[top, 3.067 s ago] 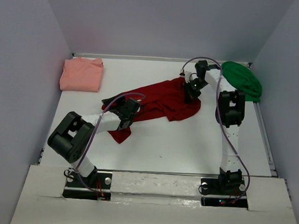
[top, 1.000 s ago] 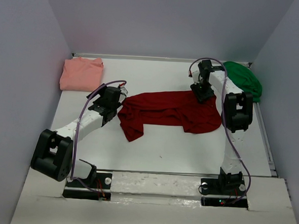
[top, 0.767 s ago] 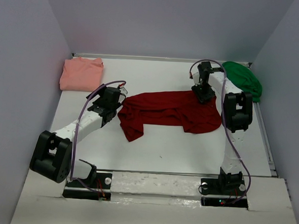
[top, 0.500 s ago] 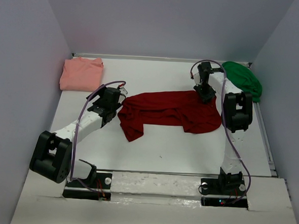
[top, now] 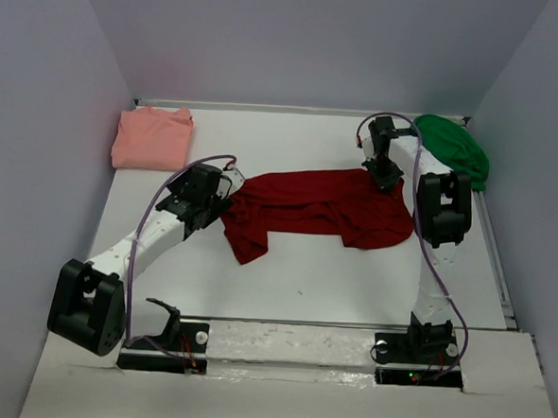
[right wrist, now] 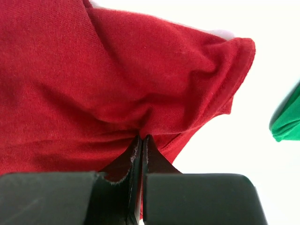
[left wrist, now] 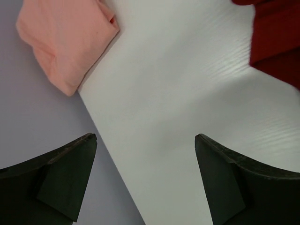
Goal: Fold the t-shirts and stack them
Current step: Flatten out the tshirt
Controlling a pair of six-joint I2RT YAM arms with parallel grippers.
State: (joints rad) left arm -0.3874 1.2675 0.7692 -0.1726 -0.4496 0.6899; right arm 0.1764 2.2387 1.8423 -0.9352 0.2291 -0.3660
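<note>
The dark red t-shirt point(top: 317, 204) lies spread and rumpled across the table's middle. My right gripper point(top: 386, 175) is shut on its far right corner point(right wrist: 154, 89), pinching a fold of cloth. My left gripper point(top: 213, 202) is open and empty at the shirt's left edge, over bare table; a piece of red shirt point(left wrist: 276, 42) shows at the upper right of its wrist view. The salmon-pink t-shirt point(top: 153, 138) lies folded at the far left and shows in the left wrist view point(left wrist: 65, 37). The bright green t-shirt point(top: 453, 149) lies bunched at the far right, with its edge in the right wrist view point(right wrist: 287, 119).
The white table point(top: 303, 277) is boxed in by grey walls on the left, back and right; the left wall point(left wrist: 42, 122) is close to my left gripper. A raised rim point(top: 266, 108) runs along the far edge.
My left gripper is still open and has shifted slightly. My right gripper has drawn the shirt's far corner right, spreading the shirt out, and keeps hold.
</note>
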